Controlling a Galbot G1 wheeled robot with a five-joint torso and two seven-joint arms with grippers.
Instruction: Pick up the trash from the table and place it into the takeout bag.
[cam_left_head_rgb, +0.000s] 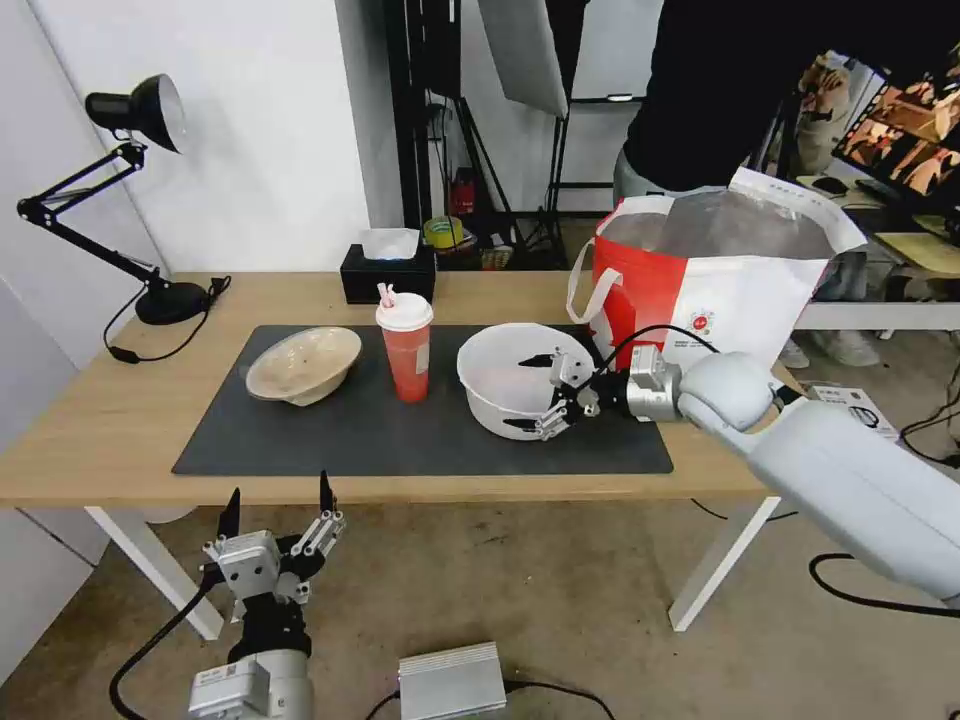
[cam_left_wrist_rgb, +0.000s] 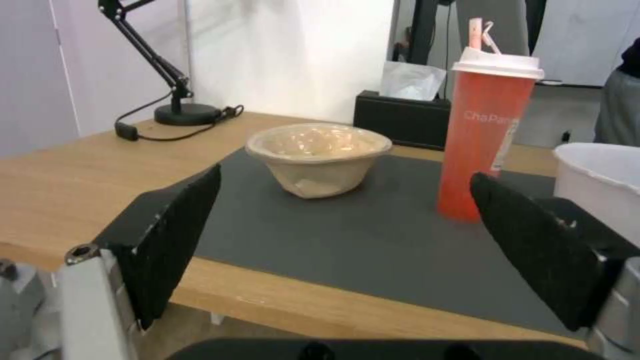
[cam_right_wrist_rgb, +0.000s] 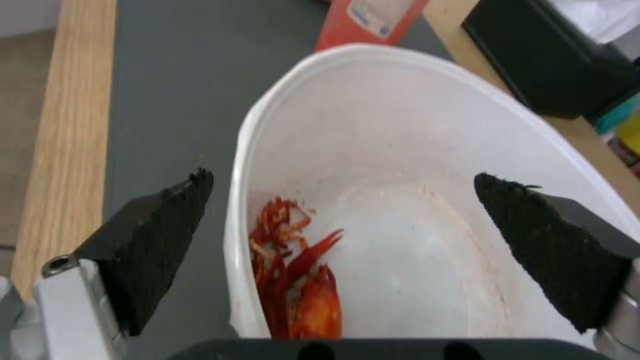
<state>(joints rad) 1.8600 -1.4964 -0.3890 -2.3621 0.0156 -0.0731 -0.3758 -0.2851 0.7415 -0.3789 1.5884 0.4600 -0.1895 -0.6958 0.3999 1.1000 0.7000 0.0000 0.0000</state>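
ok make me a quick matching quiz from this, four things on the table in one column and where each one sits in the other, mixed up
Things
1. beige bowl
2. red cup
3. white bowl
4. takeout bag

Places
A. at the table's right end, off the grey mat
B. on the mat, between the two bowls
C. on the mat's left part, nearest the desk lamp
D. on the mat, its rim between the open fingers of the right gripper

Pairs: 1-C, 2-B, 3-D, 4-A

The left gripper hangs open in front of the table's front edge, above the height of its top.
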